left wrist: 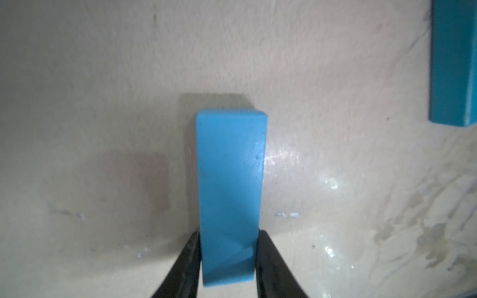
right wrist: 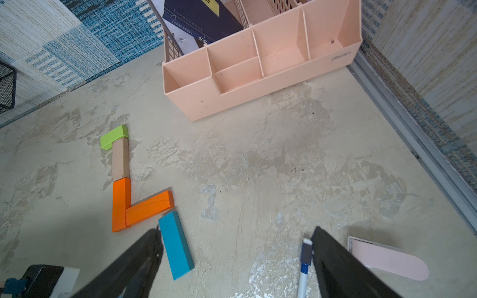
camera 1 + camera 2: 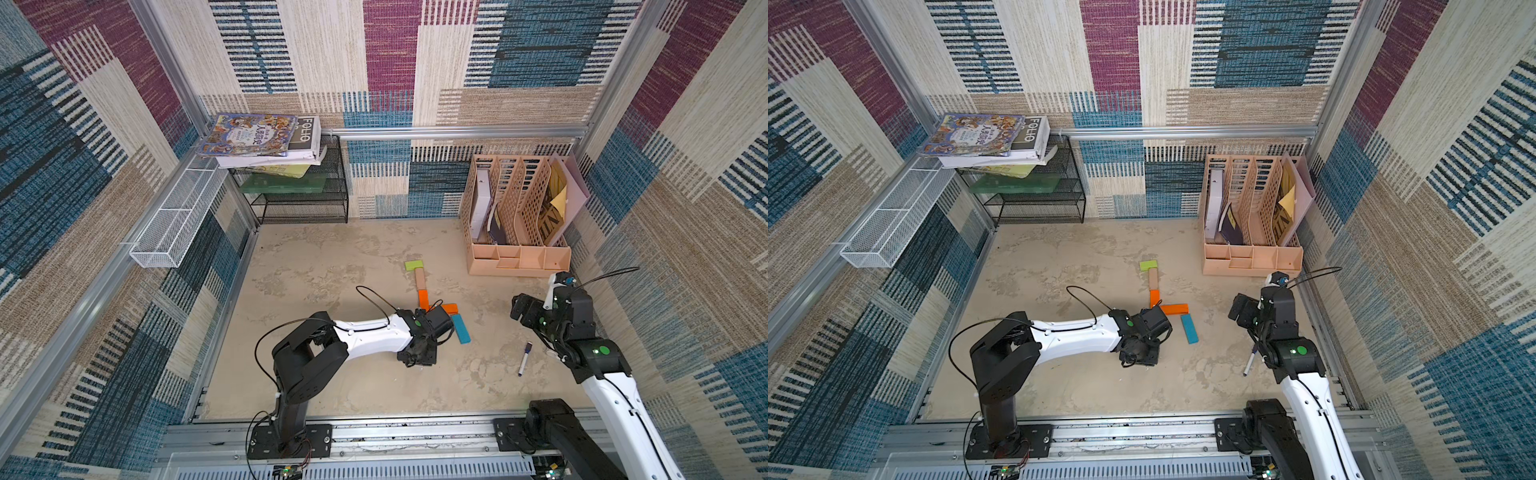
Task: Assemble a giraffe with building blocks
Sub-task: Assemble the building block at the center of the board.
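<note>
Beige mottled tabletop [image 3: 332, 257] carries everything. The peach plastic desk organiser [image 2: 258, 87] stands beyond the right fingers, well apart from them.

Left gripper [image 1: 229, 233]: you're pinching a light blue flat bar [image 1: 229, 180]. Both black fingers [image 1: 191, 258] press on its long sides near one end, and the rest sticks out past the tips. It's low over the table, with a shadow beyond its far end. Can't tell if it's resting or just off the surface. In both top views the left wrist hides this bar and covers the corner of the orange L.

Right gripper [image 2: 236, 229]: fingers spread wide, nothing held between them. It hangs above the surface.

Giraffe [image 3: 423, 297]: five bars laid flat, close to the left fingers and off to the side of the right ones.
- Lime green short block [image 2: 114, 136] sits crosswise at the end of the pale tan bar [image 2: 120, 160], touching it.
- The tan bar butts the first orange bar [image 2: 120, 203] in line.
- Second orange bar [image 2: 149, 207] branches off the first one's side, making the L.
- Darker blue bar [image 2: 175, 245] slants away from the L's free end. Touching or a hairline gap, can't tell.
- In the right wrist view the darker blue bar's edge shows just beside one right fingertip. In the left wrist view it lies well to the side of the pinched bar.

Blue-and-white marker pen [image 2: 304, 265] lies by the other right finger, partly hidden behind it.
</note>
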